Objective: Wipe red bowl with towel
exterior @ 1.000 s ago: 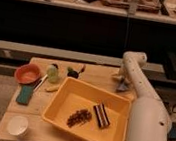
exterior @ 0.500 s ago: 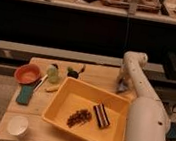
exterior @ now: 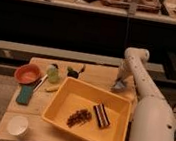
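The red bowl [exterior: 28, 74] sits at the left edge of the desk [exterior: 98, 73], well apart from my gripper [exterior: 119, 81], which is down at the right rear of the desk, pinched closed on the towel [exterior: 120, 87]. Between us lies the yellow tub [exterior: 79, 99], holding brown crumbs [exterior: 79, 117] and a dark bar [exterior: 101, 115]. A green bottle [exterior: 53, 72] stands just beside the bowl, a sponge [exterior: 25, 94] lies in front of it, and a white cup [exterior: 18, 124] stands at the front corner.
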{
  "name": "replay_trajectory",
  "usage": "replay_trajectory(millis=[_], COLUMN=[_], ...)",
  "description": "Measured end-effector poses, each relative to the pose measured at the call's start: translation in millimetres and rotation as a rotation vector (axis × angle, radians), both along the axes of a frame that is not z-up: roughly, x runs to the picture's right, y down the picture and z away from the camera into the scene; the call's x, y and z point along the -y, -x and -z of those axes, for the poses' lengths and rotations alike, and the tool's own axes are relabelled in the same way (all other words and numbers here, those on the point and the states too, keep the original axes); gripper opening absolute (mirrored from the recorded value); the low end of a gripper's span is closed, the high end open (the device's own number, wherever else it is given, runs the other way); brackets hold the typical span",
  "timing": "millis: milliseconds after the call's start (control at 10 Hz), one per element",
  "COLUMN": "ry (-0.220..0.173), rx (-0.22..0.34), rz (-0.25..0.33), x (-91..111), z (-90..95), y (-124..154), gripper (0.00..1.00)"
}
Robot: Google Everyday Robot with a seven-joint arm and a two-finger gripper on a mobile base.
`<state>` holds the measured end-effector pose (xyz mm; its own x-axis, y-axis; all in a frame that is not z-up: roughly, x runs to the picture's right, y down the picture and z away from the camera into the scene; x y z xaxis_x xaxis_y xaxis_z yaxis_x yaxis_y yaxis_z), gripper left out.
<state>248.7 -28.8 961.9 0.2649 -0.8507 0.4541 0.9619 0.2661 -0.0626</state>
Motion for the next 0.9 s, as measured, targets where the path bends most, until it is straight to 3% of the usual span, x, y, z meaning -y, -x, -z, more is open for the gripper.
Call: replay_trajectory(millis=[200, 500, 700, 800, 900], ry=[-0.02, -0.058, -0.088, -0.096, -0.101], rx=[0.058, 0.199, 0.338, 0.414, 0.453], rz=[0.002, 0.007, -0.007, -0.009, -0.01], x=[23.4, 57.0, 74.2, 75.0, 75.3], z=[37.7, 105.3, 154.4, 171.3, 181.0], y=[9.0, 38.3, 73.8, 92.7, 101.4], gripper=[0.0, 0.0, 0.0, 0.0, 0.0])
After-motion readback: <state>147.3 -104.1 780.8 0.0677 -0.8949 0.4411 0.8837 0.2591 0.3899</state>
